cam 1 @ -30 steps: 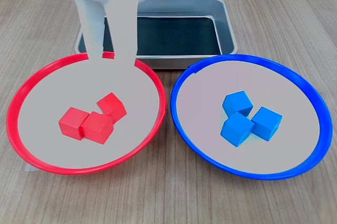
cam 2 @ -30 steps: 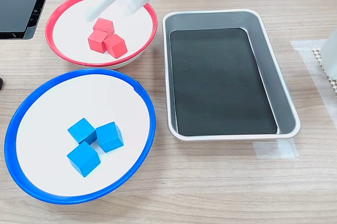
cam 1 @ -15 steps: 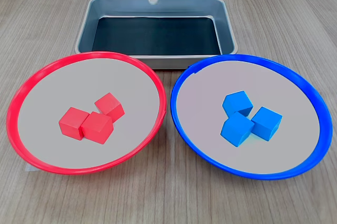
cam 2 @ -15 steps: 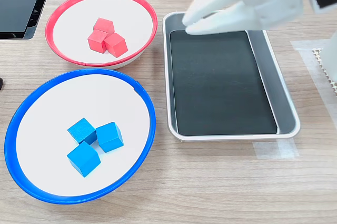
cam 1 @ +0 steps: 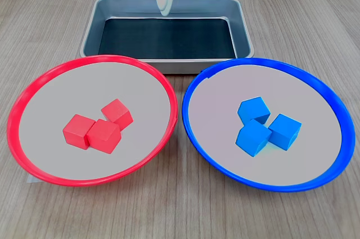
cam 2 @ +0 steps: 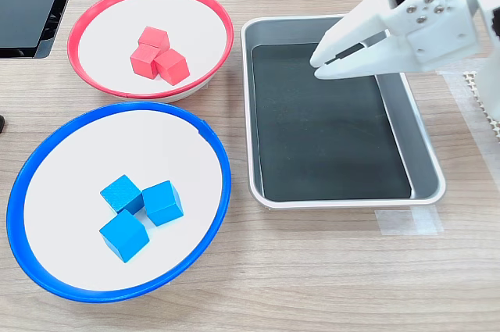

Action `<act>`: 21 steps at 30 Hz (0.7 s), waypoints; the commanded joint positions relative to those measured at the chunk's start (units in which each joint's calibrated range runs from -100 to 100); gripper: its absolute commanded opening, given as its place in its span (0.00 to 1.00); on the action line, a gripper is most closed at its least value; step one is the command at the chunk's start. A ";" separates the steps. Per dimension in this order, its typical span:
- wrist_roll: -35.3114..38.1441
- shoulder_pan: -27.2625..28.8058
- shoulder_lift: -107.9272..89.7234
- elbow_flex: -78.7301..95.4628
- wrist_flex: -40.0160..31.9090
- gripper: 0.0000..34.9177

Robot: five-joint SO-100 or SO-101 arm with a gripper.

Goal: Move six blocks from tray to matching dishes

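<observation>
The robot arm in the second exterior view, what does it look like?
The arm is white moulded plastic. A black block sits at its wrist, and small dark screws dot the side plate. The gripper ends in two long, tapered white fingers. No cables or markings are visible.

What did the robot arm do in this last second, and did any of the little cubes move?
The gripper swung away from above the red dish and now hangs over the tray, holding nothing, jaws nearly closed. No cube moved: three red blocks stay in the red dish, three blue blocks in the blue dish.
</observation>
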 commanded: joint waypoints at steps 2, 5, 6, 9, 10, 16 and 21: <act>-0.54 1.04 -0.77 0.00 0.44 0.01; -0.39 0.76 -0.77 0.00 0.44 0.01; -0.39 0.76 -0.77 0.00 0.44 0.01; -0.34 0.76 -0.77 0.00 0.44 0.01; -0.34 0.76 -0.77 0.00 0.44 0.01; -0.34 0.76 -0.77 0.00 0.44 0.01; -0.34 0.76 -0.77 0.00 0.44 0.01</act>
